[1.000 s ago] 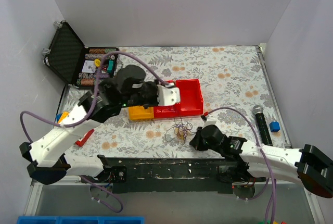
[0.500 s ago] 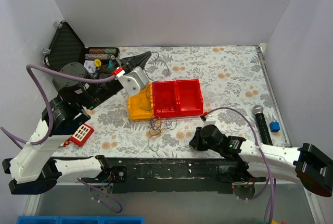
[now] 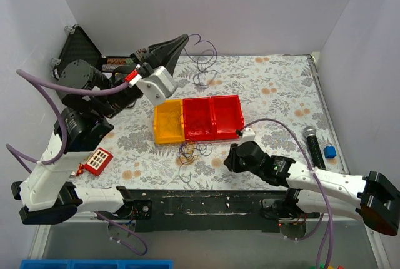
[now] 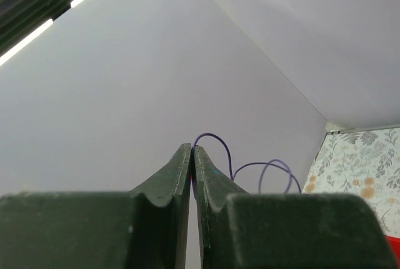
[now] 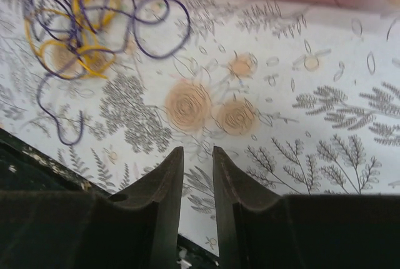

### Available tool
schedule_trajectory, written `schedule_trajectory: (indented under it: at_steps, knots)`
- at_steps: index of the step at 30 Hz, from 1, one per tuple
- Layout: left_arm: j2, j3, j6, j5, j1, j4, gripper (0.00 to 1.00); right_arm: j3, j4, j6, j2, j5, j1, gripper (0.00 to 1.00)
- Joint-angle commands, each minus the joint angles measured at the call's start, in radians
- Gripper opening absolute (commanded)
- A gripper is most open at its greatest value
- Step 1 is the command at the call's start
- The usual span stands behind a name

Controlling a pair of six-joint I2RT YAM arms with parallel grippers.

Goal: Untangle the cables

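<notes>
The cables (image 3: 190, 151) lie as a small tangle of yellow, orange and purple wire loops on the flowered table, just in front of the bins; in the right wrist view the cables (image 5: 81, 25) sit at the upper left. My left gripper (image 3: 185, 37) is raised high near the back wall, shut on one thin purple wire (image 3: 215, 52) that curls and hangs from its tips. In the left wrist view, the purple wire (image 4: 215, 141) loops out of the shut left gripper (image 4: 192, 150). My right gripper (image 5: 197, 153) is low over the table right of the tangle, open by a narrow gap and holding nothing; from above, the right gripper (image 3: 226, 160) points toward the tangle.
A red bin (image 3: 212, 117) and a yellow bin (image 3: 167, 122) stand side by side mid-table. An open black case (image 3: 81, 56) with chips is at the back left. A red and white item (image 3: 97, 161) lies front left. A microphone (image 3: 314, 150) and a blue block (image 3: 329, 151) lie right.
My left arm swung up and back, lifting the purple wire away from the table. The tangle shifted left. My right gripper's jaws parted and it rose a little.
</notes>
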Motion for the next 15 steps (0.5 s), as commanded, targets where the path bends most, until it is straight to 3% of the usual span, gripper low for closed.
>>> schedule_trajectory:
  at_steps: [1,8,15]
  knots:
    - [-0.007,-0.031,-0.007,0.029,0.002,0.045,0.06,0.105,0.007,-0.094,-0.042,0.094,0.006,0.33]
    - [-0.013,-0.322,-0.099,0.049,0.002,0.204,0.01,0.145,-0.085,-0.091,-0.217,0.3,0.004,0.31]
    - [0.053,-0.569,-0.157,0.049,0.002,0.445,0.0,0.198,-0.46,0.179,-0.334,0.587,0.004,0.26]
